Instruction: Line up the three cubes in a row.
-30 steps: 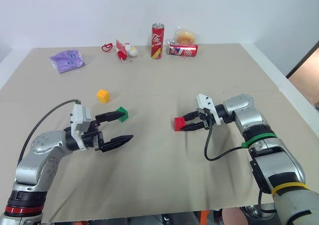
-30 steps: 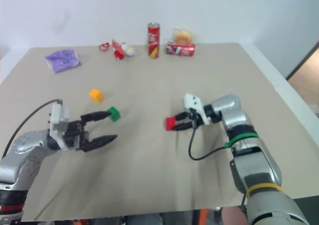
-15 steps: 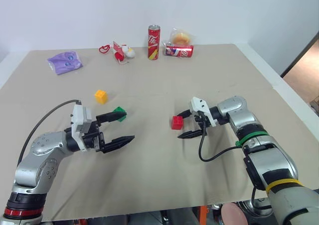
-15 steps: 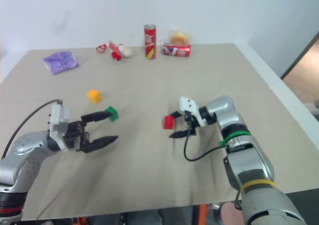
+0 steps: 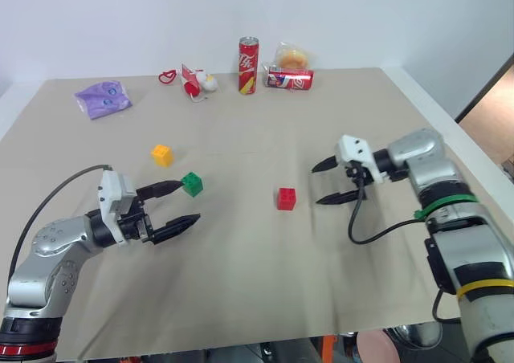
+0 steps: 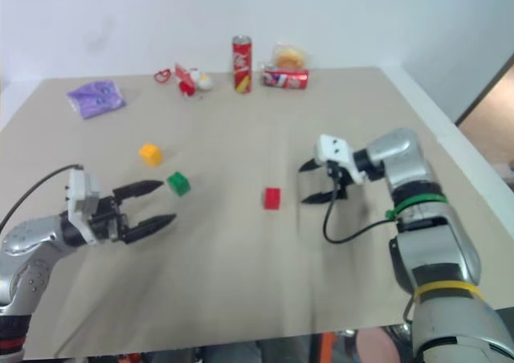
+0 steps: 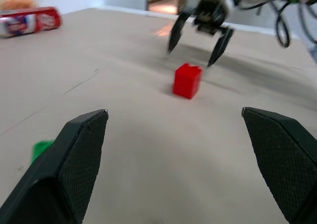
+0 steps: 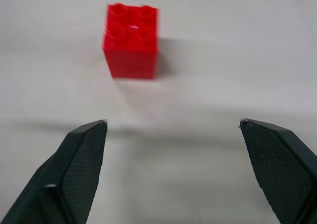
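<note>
Currently the red cube (image 5: 286, 198) is seen resting alone on the tan bench (image 5: 257, 283), studs upward, near the middle and touched by nothing. The right gripper (image 5: 328, 181) is held just to its right, clear of it, with its jaws spread wide and empty. The green cube (image 5: 192, 184) is found further to the left, and the yellow cube (image 5: 162, 154) lies near it, a little farther back and to the left; the two are apart from each other. The left gripper (image 5: 177, 204) is held low beside the green cube, its jaws likewise wide and empty, one fingertip close to that cube. Along the far edge an upright red soda can (image 5: 249, 54), a toppled can (image 5: 291, 78) and a purple pouch (image 5: 104, 99) are seen.
</note>
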Controlling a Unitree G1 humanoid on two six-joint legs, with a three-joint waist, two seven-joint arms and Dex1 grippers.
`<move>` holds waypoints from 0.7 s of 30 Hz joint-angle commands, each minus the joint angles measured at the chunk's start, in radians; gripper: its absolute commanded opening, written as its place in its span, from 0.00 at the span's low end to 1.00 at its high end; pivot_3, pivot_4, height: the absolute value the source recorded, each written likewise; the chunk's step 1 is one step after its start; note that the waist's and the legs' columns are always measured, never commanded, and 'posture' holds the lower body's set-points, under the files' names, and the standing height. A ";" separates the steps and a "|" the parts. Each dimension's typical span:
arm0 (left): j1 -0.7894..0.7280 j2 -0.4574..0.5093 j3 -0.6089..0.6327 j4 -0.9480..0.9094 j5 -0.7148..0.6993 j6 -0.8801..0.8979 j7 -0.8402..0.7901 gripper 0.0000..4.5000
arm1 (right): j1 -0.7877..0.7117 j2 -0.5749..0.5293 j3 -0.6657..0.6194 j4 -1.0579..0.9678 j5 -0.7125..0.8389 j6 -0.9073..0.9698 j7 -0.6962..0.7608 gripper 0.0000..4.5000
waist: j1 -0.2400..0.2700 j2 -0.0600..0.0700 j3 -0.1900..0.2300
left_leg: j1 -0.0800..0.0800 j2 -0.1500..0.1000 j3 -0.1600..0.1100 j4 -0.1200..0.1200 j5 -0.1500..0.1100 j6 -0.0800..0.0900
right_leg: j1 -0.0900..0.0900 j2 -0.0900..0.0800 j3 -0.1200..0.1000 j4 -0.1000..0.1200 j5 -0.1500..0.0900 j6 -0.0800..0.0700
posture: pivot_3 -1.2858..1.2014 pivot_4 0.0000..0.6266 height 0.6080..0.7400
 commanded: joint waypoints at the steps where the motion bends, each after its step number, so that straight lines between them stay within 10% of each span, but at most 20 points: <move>1: 0.011 -0.031 0.066 -0.048 -0.011 -0.002 0.103 1.00 | -0.108 -0.005 -0.079 0.020 0.038 0.012 0.024 0.99 | -0.003 0.000 0.000 | 0.000 0.000 0.001 0.000 0.000 0.000 | 0.000 0.000 0.000 0.000 0.000 0.000 | 0.52 0.24 1.00; 7: 0.070 -0.053 0.075 -0.042 0.056 -0.010 0.205 1.00 | -0.145 0.129 -0.251 -0.103 0.218 0.229 -0.081 0.99 | -0.004 0.000 0.000 | 0.001 0.001 0.002 0.000 0.000 0.000 | 0.000 0.001 0.001 0.000 0.001 0.001 | 0.52 0.24 1.00; 21: -0.024 -0.047 -0.031 0.180 0.188 -0.048 0.137 1.00 | 0.220 0.175 -0.194 -0.793 0.325 0.551 -0.101 0.99 | 0.025 0.000 0.000 | -0.002 0.000 0.002 0.002 -0.001 -0.001 | -0.002 0.000 0.001 0.000 0.000 0.003 | 0.52 0.24 1.00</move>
